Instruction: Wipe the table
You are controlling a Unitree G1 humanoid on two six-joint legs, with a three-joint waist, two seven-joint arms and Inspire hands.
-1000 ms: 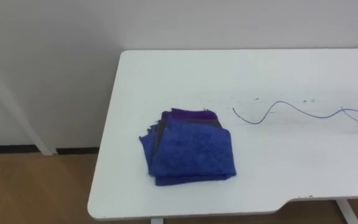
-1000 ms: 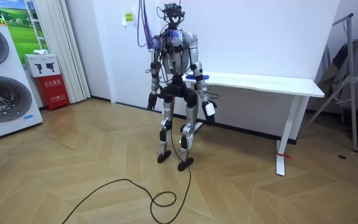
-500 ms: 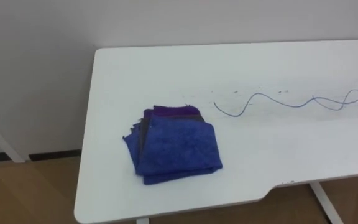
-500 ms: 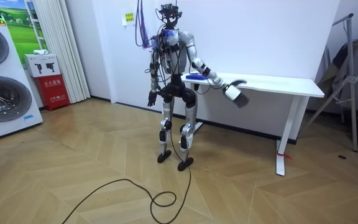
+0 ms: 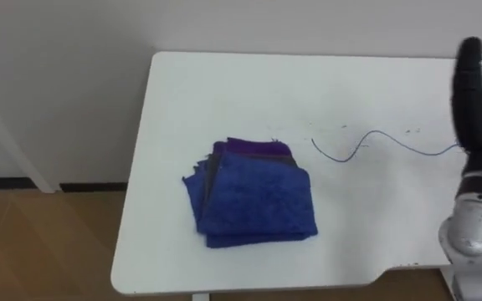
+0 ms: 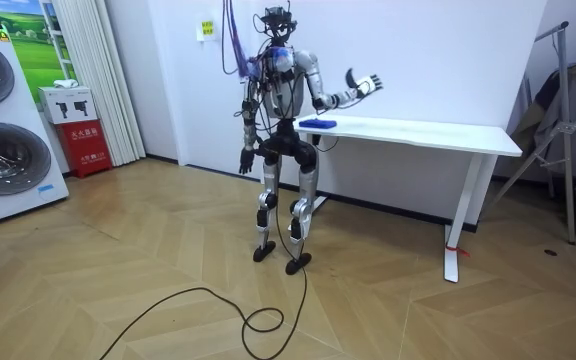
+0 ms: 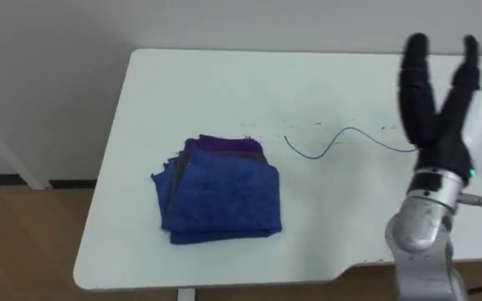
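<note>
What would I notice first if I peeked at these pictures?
Probably the folded blue cloth, lying near the left end of the white table. Next comes the robot's right hand, held up at the right with its fingers straight and holding nothing. Between them, a thin blue squiggly line runs across the tabletop.

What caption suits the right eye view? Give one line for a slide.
Right hand held up open over the white table, folded blue cloth untouched near a blue scribble mark.
</note>
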